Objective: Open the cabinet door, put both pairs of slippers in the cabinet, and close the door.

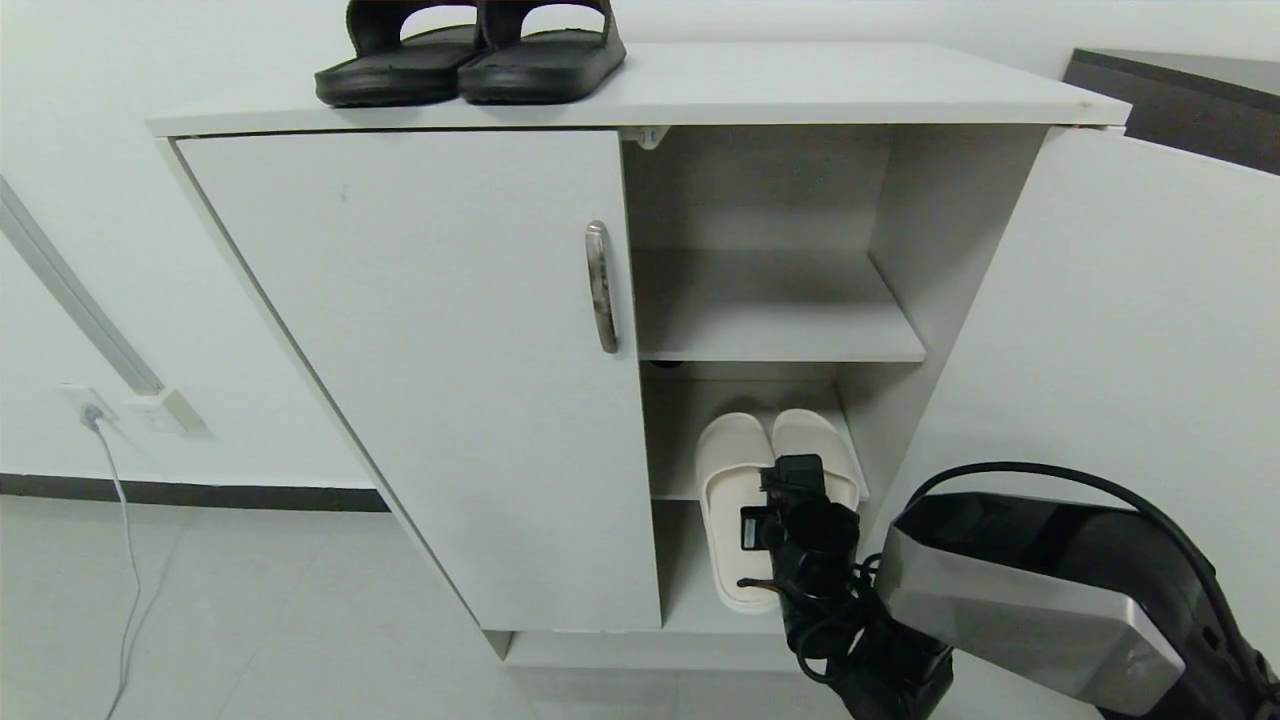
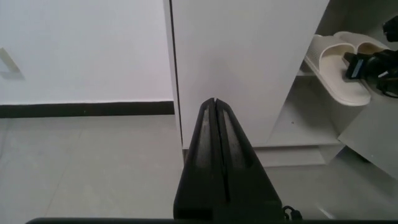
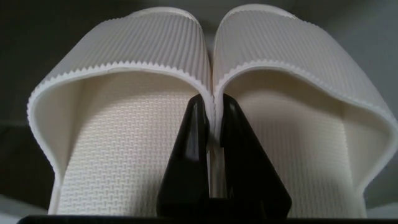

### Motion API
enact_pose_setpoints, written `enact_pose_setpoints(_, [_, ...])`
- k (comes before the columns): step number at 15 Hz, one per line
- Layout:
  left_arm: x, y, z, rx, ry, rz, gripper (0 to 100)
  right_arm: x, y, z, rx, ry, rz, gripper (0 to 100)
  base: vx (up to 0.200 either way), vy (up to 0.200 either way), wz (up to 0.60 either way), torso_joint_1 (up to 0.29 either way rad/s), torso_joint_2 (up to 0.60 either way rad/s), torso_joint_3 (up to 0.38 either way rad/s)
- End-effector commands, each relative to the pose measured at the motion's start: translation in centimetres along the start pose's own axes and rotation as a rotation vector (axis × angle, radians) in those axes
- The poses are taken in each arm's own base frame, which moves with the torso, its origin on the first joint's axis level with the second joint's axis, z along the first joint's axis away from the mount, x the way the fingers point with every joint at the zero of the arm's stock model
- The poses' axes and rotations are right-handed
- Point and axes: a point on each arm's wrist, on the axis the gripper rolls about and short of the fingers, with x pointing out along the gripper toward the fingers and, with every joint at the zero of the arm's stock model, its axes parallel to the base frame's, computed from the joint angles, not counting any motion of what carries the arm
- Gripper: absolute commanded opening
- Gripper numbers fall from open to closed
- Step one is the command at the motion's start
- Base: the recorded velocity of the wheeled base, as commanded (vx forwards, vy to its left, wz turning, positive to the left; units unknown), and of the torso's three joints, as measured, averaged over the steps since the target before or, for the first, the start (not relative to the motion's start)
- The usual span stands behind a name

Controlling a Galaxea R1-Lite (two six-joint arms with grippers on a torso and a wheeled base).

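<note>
the head view took in the whole cabinet (image 1: 850,85): its right door (image 1: 1100,350) swung open, its left door (image 1: 420,370) closed, and the black slippers (image 1: 470,55) side by side on its top. the right wrist view gave the close grip instead. the white slippers (image 3: 124,143) were ribbed across the straps and pebbled on the footbeds, and lay pressed together on the lower shelf (image 1: 675,470), heels jutting past its front edge. the right gripper (image 3: 211,109) was nearly closed, one finger inside each slipper, pinching their two touching inner walls. the left wrist view showed the left gripper (image 2: 214,106) with its fingers pressed together on nothing, above the floor (image 2: 93,168) before the closed door, well apart from the white pair.
</note>
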Motion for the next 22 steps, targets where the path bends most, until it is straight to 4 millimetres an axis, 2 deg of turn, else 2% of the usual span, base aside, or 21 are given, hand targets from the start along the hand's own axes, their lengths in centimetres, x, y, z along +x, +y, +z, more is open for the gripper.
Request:
enact_pose_setpoints(1, [0.0, 0.0, 0.0, 0.000, 0.002, 0.001, 0, 1.1, 0.5, 0.8, 0.025, -0.006, -0.009, 0, 0.000, 0.000, 0.00, 0.000, 0.00, 0.000])
enact_pose_setpoints(4, [0.0, 0.0, 0.0, 0.000, 0.002, 0.001, 0, 3.6, 0.5, 1.5, 0.029, 0.037, 0.000, 0, 0.000, 0.000, 0.00, 0.000, 0.00, 0.000])
enact_pose_setpoints(12, [0.0, 0.0, 0.0, -0.005, 0.001, 0.001, 0, 7.4, 1.7, 2.9, 0.042, 0.063, -0.013, 0, 0.000, 0.000, 0.00, 0.000, 0.00, 0.000])
enact_pose_setpoints(16, [0.0, 0.0, 0.0, -0.005, 0.001, 0.001, 0, 9.4, 1.6, 2.6, 0.043, 0.058, -0.037, 0, 0.000, 0.000, 0.00, 0.000, 0.00, 0.000])
enact_pose_setpoints(22, [0.0, 0.0, 0.0, -0.006, 0.001, 0.001, 0, 11.0, 1.3, 1.9, 0.049, 0.050, -0.044, 0, 0.000, 0.000, 0.00, 0.000, 0.00, 0.000])
